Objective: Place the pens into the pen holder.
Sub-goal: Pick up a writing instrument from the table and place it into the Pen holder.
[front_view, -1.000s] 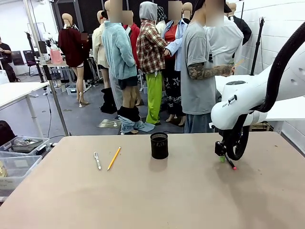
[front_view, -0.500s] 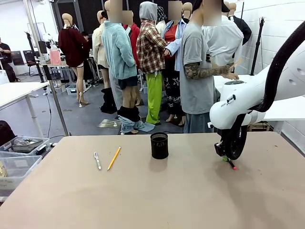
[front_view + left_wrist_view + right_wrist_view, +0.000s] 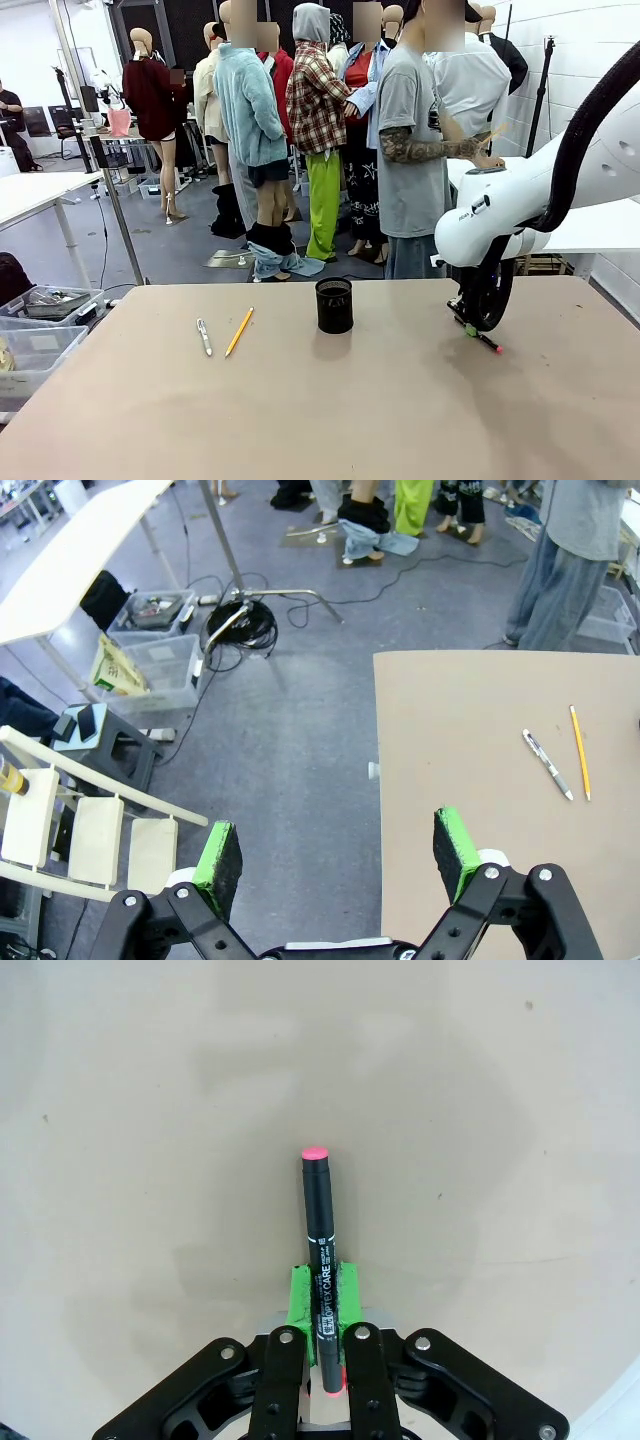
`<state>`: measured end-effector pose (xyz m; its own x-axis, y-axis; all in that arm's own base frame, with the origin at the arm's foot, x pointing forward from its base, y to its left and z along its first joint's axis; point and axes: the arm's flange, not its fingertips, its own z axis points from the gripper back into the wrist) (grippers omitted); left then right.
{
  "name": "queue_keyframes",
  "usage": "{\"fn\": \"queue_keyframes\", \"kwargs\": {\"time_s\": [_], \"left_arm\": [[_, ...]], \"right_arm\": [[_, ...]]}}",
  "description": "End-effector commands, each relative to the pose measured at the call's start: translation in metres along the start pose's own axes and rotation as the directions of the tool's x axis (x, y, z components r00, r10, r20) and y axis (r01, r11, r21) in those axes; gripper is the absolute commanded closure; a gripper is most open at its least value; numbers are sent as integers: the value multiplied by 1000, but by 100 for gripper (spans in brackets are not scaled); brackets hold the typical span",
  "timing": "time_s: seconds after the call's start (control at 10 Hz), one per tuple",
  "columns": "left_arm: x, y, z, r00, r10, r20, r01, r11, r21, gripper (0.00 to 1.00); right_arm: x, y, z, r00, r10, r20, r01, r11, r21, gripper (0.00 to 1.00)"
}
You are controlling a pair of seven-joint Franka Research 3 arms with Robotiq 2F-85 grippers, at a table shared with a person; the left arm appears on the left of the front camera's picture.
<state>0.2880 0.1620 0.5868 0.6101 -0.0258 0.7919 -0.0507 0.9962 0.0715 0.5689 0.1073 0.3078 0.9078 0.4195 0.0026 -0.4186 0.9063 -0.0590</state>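
Near the table's right side, my right gripper (image 3: 466, 327) (image 3: 321, 1305) is shut on a slim dark pen (image 3: 484, 341) (image 3: 319, 1222). The pen's pink end sticks out past the green pads (image 3: 297, 1296), just over the table top. The black mesh pen holder (image 3: 334, 305) stands upright at the middle back. Left of it lie a yellow-orange pencil (image 3: 239, 331) (image 3: 580, 766) and a silver-white pen (image 3: 204, 336) (image 3: 547, 765), side by side on the table. My left gripper (image 3: 335, 852) is open with nothing in it and hangs over the floor beside the table's edge.
The tan table (image 3: 320, 420) has free room in front of the holder. A person in a grey T-shirt (image 3: 415, 150) stands at the far side. Clear plastic bins (image 3: 40, 340) (image 3: 150, 655), cables (image 3: 240, 625) and a white chair (image 3: 95, 835) are on the floor at the left.
My right gripper has shut on the dark pen and shifted slightly left. The pen now lies flatter, its pink end pointing right. Pencil, silver pen and holder have not moved.
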Motion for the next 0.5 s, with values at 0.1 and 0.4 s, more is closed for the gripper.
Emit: {"fn": "queue_keyframes", "kwargs": {"time_s": [0.1, 0.4], "left_arm": [[2, 0, -1, 1000, 17, 11, -17, 1000, 4, 0], [2, 0, -1, 1000, 17, 11, -17, 1000, 4, 0]], "right_arm": [[-14, -4, 52, 915, 318, 249, -347, 934, 80, 100], [-4, 4, 105, 539, 616, 574, -726, 686, -55, 100]]}}
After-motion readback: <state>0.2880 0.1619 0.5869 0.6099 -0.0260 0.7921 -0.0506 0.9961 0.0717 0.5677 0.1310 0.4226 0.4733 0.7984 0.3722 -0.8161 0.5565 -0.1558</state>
